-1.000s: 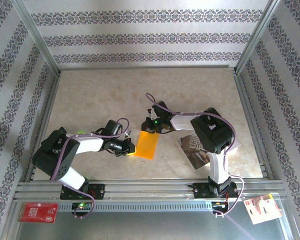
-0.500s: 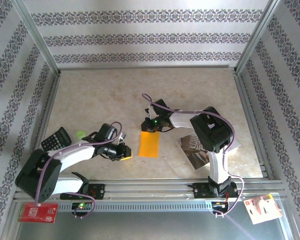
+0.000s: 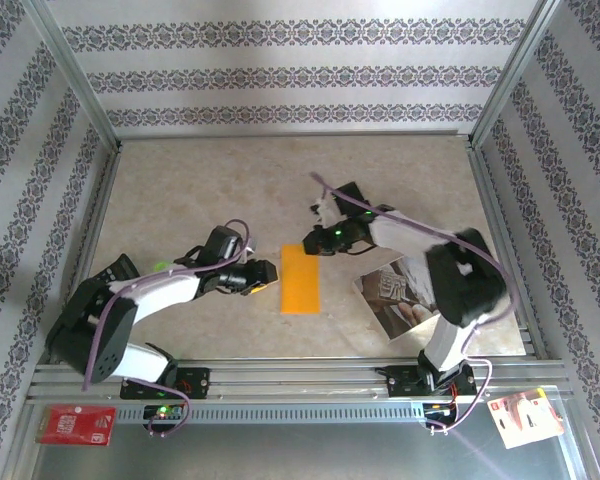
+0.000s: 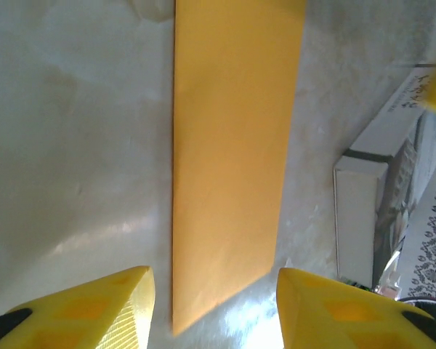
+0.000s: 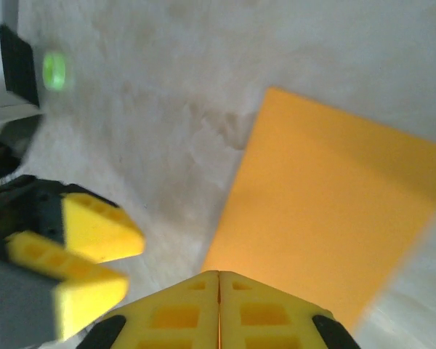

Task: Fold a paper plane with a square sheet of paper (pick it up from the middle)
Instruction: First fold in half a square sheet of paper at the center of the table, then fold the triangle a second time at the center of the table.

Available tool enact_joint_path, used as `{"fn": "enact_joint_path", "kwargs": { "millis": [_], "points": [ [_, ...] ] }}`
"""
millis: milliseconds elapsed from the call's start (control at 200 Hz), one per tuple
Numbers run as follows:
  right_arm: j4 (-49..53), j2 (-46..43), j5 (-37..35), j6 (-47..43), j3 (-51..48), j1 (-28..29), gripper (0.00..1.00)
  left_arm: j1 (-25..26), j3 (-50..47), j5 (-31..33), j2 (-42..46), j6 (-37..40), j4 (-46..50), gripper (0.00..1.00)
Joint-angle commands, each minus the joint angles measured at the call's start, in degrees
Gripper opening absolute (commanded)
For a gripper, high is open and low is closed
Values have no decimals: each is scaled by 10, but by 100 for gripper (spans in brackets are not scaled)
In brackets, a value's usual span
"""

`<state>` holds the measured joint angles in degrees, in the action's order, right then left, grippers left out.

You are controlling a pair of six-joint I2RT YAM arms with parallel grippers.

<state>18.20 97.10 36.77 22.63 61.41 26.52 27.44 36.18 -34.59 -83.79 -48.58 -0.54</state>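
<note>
The sheet of paper [image 3: 300,280] lies flat on the table as a narrow bright orange rectangle, long side running away from the arms. My left gripper [image 3: 266,278] sits low just left of it, open. In the left wrist view its yellow fingers [image 4: 94,313] stand apart on either side of the paper's [image 4: 232,145] near end without touching it. My right gripper [image 3: 314,241] hovers at the paper's far right corner. In the right wrist view the right gripper [image 5: 218,309] is shut with nothing between its fingers, and the paper [image 5: 327,218] lies below it.
A glossy photo sheet [image 3: 395,295] lies right of the paper, under the right arm. A black calculator [image 3: 115,272] and a small green thing [image 3: 161,266] sit at the left. A red card [image 3: 75,424] and a white-and-red card [image 3: 525,418] rest on the front rail.
The left gripper has opened and let go of the paper's left edge; the paper now lies flat. The right gripper has pulled back up and to the right, off the paper.
</note>
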Motion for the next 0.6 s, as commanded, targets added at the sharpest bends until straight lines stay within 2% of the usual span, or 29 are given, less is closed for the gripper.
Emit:
{"fn": "enact_joint_path", "kwargs": {
  "millis": [0,150,270,445,595],
  "points": [
    [29,-50,-81,46,-50,5,12,11,53,-22,-59,-8,-59,45],
    [-8,-91,-132,120,-112,28,20,11,102,-21,-120,20,-33,31],
    [-33,-104,-148,152,-142,49,22,13,131,-19,-150,41,-7,20],
    [-45,-101,-149,158,-157,68,23,19,172,2,-198,56,25,11],
    [-39,-100,-152,148,-151,63,26,11,193,63,-234,71,44,7]
  ]
}}
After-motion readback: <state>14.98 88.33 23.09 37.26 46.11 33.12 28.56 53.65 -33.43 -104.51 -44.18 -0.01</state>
